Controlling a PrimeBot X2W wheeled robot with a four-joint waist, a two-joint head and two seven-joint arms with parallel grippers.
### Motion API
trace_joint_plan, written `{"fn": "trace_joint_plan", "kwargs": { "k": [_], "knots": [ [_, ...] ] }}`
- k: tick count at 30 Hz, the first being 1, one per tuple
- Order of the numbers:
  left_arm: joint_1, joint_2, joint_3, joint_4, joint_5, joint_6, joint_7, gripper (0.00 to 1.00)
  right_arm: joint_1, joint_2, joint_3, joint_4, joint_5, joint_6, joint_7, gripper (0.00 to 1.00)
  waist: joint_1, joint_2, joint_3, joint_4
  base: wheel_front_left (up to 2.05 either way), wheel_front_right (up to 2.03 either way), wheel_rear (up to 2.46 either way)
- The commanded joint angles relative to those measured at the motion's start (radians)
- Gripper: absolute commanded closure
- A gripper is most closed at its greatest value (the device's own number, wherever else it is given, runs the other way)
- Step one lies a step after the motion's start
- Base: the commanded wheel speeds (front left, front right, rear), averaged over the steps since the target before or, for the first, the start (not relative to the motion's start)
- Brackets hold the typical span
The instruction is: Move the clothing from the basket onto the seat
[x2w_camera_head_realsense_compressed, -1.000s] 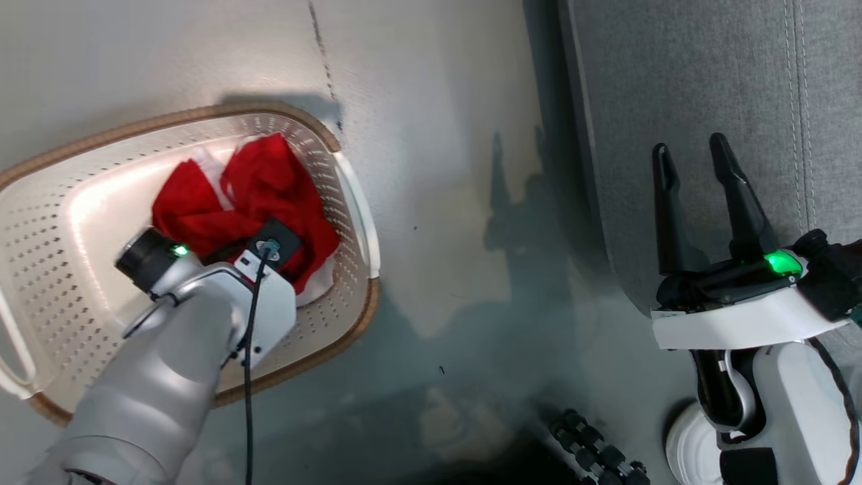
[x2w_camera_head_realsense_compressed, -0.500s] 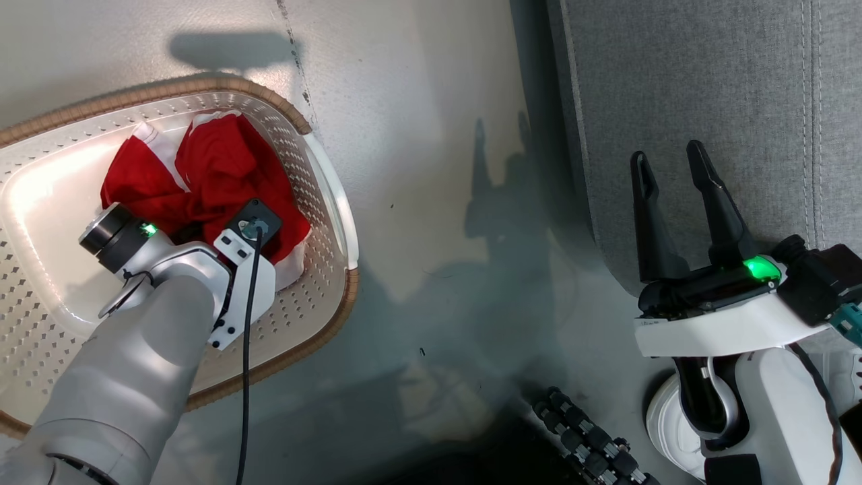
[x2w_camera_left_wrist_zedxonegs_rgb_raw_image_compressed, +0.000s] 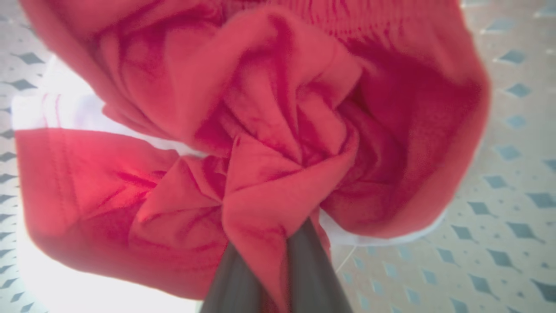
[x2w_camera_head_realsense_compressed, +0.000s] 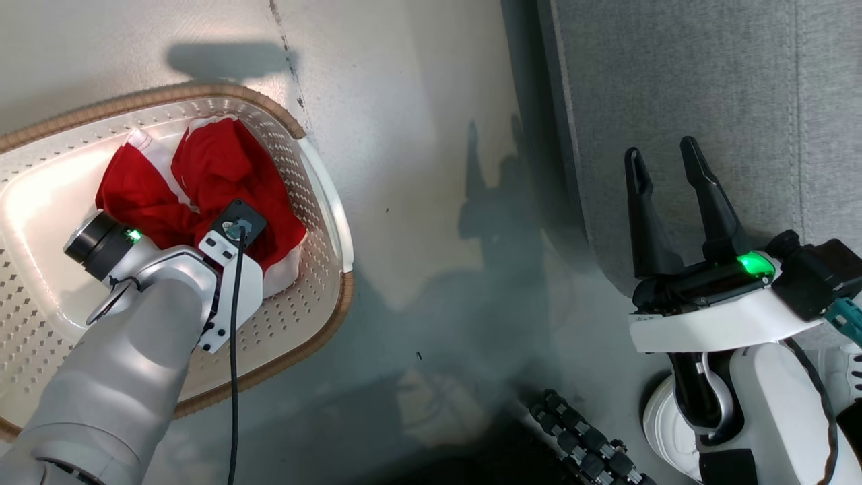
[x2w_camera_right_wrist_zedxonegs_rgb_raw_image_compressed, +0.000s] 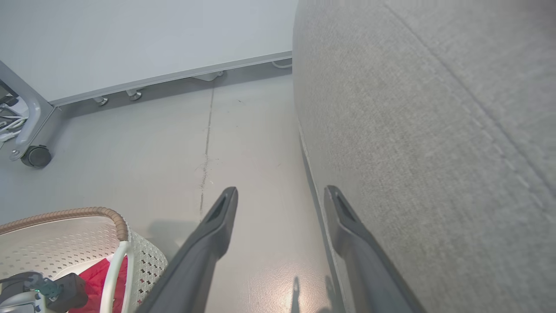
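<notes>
Clothing (x2w_camera_head_realsense_compressed: 222, 175) is bunched in basket (x2w_camera_head_realsense_compressed: 335, 311), left side, on floor (x2w_camera_head_realsense_compressed: 417, 202). A red fold is pinched tight in left claw (x2w_camera_left_wrist_zedxonegs_rgb_raw_image_compressed: 271, 261), prob. for lift-out. Right claw (x2w_camera_head_realsense_compressed: 660, 149) is held wide, empty, over near edge of seat (x2w_camera_head_realsense_compressed: 707, 67), likely parked clear.

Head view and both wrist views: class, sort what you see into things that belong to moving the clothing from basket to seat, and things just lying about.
Belongs to the job:
clothing
basket
seat
left claw, shut on the clothing
right claw, open

Just lying about:
castor wheel
black ribbed cable on the floor
</notes>
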Motion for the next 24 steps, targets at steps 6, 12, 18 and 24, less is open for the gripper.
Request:
{"fn": "trace_joint_plan", "kwargs": {
  "k": [6,12,18,24],
  "knots": [
    [0.019,-0.001,0.028,0.001,-0.044,0.004,-0.039,1.00,-0.043,-0.005,0.006,0.007,0.008,0.000,-0.002,0.00,0.0000,-0.0001,-0.045,-0.003,0.00,0.00,0.00],
    [0.054,-0.049,0.042,0.002,-0.077,0.003,-0.096,1.00,-0.052,-0.043,-0.017,-0.007,-0.006,0.000,-0.002,0.00,0.0000,-0.0001,-0.138,0.060,0.00,0.00,0.00],
    [0.103,-0.097,0.054,0.001,-0.111,0.010,-0.172,1.00,-0.030,-0.092,-0.034,0.001,-0.019,0.000,-0.002,0.00,0.0000,-0.0001,-0.260,0.143,0.00,0.00,0.00],
    [0.149,-0.126,0.073,-0.001,-0.150,0.012,-0.265,1.00,-0.007,-0.122,-0.041,0.014,-0.022,0.000,-0.002,0.00,0.0000,-0.0001,-0.372,0.203,0.00,0.00,0.00]
  ]
}}
